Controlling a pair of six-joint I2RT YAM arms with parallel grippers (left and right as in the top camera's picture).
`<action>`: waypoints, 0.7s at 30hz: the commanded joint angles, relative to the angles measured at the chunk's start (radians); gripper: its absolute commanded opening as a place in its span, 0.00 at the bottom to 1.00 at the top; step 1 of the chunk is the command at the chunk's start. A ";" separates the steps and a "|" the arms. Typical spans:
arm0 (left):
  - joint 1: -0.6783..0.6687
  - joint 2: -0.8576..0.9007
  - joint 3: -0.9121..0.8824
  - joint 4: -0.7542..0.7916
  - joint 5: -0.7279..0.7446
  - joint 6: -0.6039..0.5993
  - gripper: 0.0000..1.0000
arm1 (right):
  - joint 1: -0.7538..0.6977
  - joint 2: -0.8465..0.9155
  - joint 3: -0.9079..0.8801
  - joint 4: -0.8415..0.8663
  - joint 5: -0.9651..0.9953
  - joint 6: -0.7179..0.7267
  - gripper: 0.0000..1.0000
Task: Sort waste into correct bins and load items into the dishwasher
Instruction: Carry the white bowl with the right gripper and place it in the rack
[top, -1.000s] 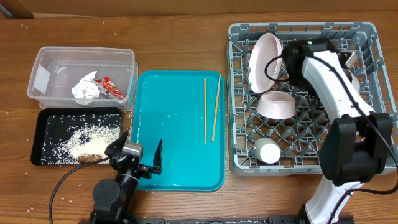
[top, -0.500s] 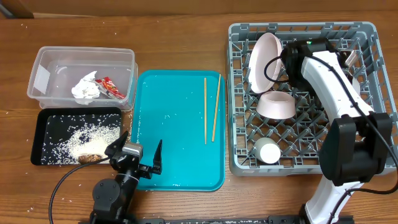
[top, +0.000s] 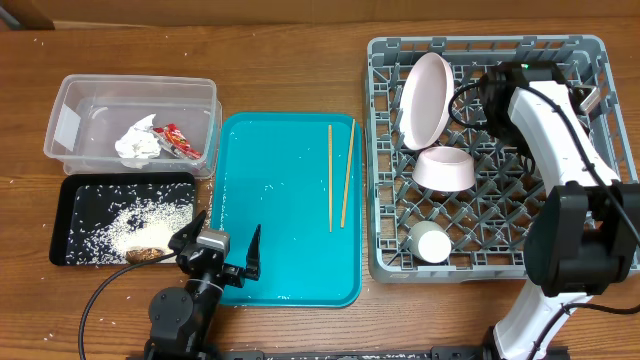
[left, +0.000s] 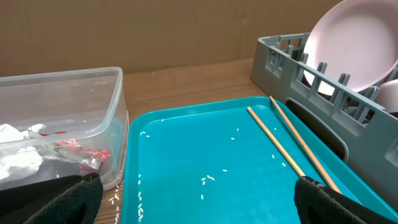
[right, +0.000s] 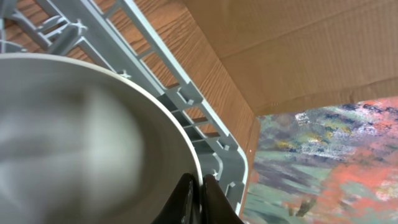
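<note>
1. While the left gripper (top: 229, 225) is hovering over the left edge of the teal tray (top: 285, 150), its fingers are standing wide apart.
2. At 9 o'clock from that gripper, the black tray (top: 75, 200) is lying flat. It is carrying scattered rice grains (top: 140, 225) and, at its near edge, a brown food scrap (top: 143, 255).
3. At 3 o'clock from the gripper, the small white cup (top: 432, 243) is sitting in the near part of the dish rack (top: 373, 160).
4. The two chopsticks (top: 331, 175) are lying nearly parallel on the teal tray's right half, pointing toward 12 o'clock, near each other but apart.
5. At 12 o'clock from the black tray and just beside it, the clear tub (top: 135, 80) is holding the crumpled napkin (top: 137, 143) and the red wrapper (top: 178, 140) side by side.
6. The pink bowl (top: 445, 168) is resting in the rack's middle. At 11 o'clock from it, the plate (top: 425, 100) is standing on edge among the pegs.
7. The right gripper (right: 198, 186) is reaching over the rack's far right, at 2 o'clock from the pink bowl. In the right wrist view its fingers are pinching the rim of the white bowl (right: 93, 137), which is showing blurred, with the rack's wall just behind.
</note>
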 joint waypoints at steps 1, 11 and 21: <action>-0.006 -0.009 -0.004 0.001 0.006 -0.006 1.00 | 0.048 -0.019 0.000 0.010 -0.023 0.000 0.04; -0.006 -0.009 -0.004 0.001 0.006 -0.006 1.00 | 0.180 -0.023 0.008 -0.060 0.129 0.014 0.04; -0.006 -0.009 -0.004 0.001 0.006 -0.006 1.00 | 0.087 -0.027 0.013 -0.037 0.123 0.024 0.04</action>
